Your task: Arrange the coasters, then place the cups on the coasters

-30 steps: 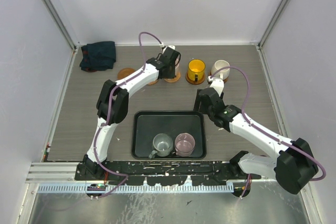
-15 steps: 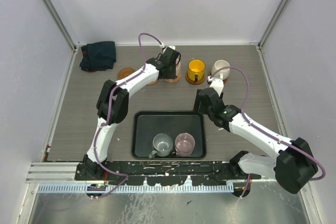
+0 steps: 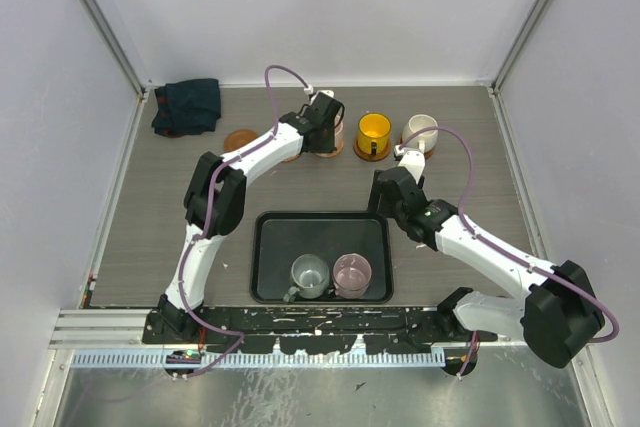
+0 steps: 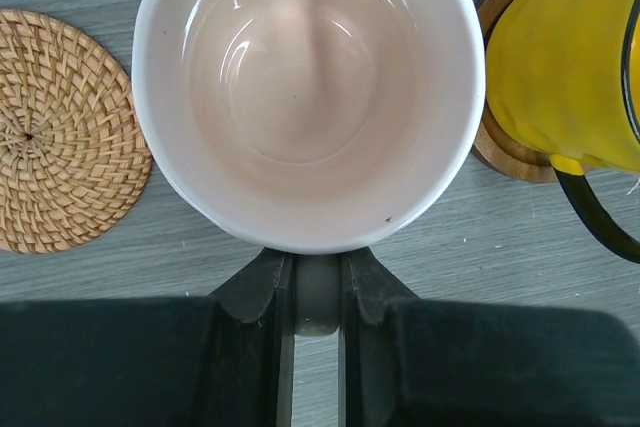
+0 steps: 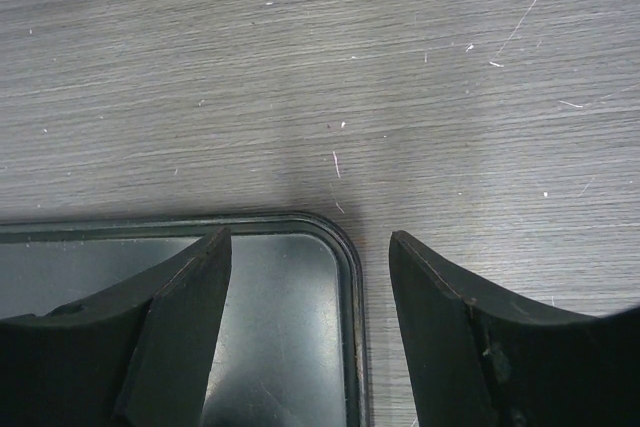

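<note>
My left gripper point(image 4: 318, 265) point(image 3: 322, 125) is shut on the handle of the pale pink cup point(image 4: 308, 87), which sits over a brown coaster point(image 3: 328, 151) at the back. A bare woven coaster point(image 4: 60, 132) point(image 3: 240, 139) lies to its left. Right of it, the yellow cup point(image 4: 565, 57) point(image 3: 373, 132) stands on a wooden coaster point(image 4: 503, 142). The cream-white cup point(image 3: 420, 131) stands on a coaster further right. The grey-teal cup point(image 3: 309, 275) and mauve cup point(image 3: 351, 273) stand in the black tray point(image 3: 270, 247). My right gripper point(image 5: 308, 237) point(image 3: 388, 199) hangs open and empty over the tray's far right corner point(image 5: 345, 247).
A dark folded cloth point(image 3: 187, 105) lies at the back left corner. White walls close in the table on three sides. Another coaster point(image 3: 292, 154) shows partly under my left arm.
</note>
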`<state>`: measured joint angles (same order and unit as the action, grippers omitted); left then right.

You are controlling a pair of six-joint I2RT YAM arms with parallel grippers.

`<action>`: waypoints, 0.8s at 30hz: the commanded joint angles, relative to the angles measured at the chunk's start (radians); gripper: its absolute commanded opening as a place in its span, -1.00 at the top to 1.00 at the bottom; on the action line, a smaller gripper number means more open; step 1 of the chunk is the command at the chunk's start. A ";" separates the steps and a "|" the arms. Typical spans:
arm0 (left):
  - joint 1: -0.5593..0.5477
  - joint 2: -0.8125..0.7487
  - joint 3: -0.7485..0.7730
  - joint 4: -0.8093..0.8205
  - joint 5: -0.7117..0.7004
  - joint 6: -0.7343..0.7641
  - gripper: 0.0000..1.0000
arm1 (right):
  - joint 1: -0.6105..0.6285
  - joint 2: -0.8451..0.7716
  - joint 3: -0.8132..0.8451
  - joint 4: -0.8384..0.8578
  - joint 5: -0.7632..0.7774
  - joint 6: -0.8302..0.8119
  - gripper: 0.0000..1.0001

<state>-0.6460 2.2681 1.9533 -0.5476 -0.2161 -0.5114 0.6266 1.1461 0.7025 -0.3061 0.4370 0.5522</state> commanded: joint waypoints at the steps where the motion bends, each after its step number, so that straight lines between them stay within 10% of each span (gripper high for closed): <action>1: 0.004 -0.037 0.008 0.078 -0.028 -0.007 1.00 | 0.007 0.003 0.005 0.045 -0.001 0.013 -0.38; 10: 0.004 -0.049 -0.006 0.074 -0.029 -0.018 0.98 | 0.007 0.007 0.009 0.045 -0.006 0.012 -0.38; 24: 0.002 -0.077 -0.033 0.077 -0.027 -0.030 0.25 | 0.013 0.014 0.011 0.051 -0.008 0.011 -0.38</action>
<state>-0.6460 2.2677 1.9255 -0.5129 -0.2245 -0.5346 0.6331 1.1641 0.7025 -0.2993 0.4232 0.5522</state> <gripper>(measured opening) 0.353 0.689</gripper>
